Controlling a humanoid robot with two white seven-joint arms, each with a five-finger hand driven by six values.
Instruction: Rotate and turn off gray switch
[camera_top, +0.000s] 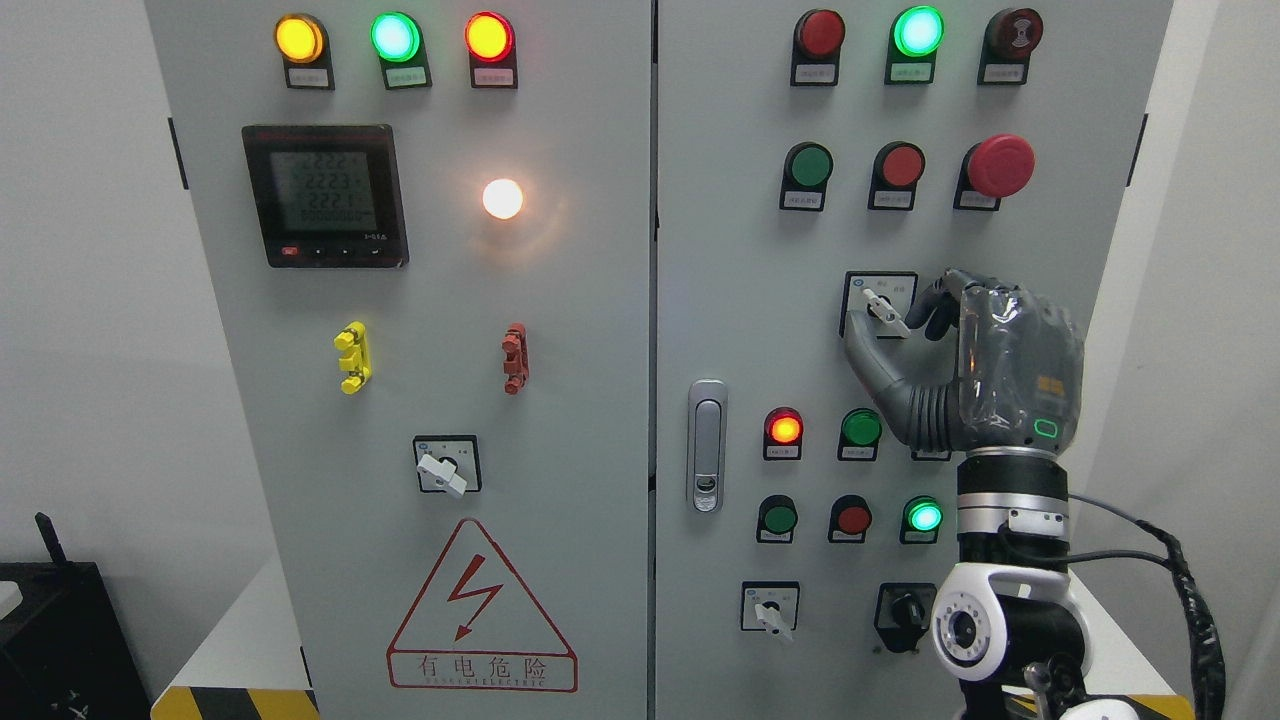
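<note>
The gray rotary switch (884, 310) sits on a black-framed plate on the right cabinet door, its lever slanting from upper left to lower right. My right hand (893, 322) is raised in front of it. The thumb (862, 352) comes up under the lever's left side. The curled dark fingers (938, 303) press in from the right, at the lever's lower end. The hand pinches the switch between thumb and fingers. My left arm is out of sight.
Around the switch are push buttons and lit lamps, with a red mushroom stop button (999, 165) above. A door handle (706, 445) is left of the hand. Other gray switches (441, 471) (771, 613) and a black knob (904, 609) sit lower.
</note>
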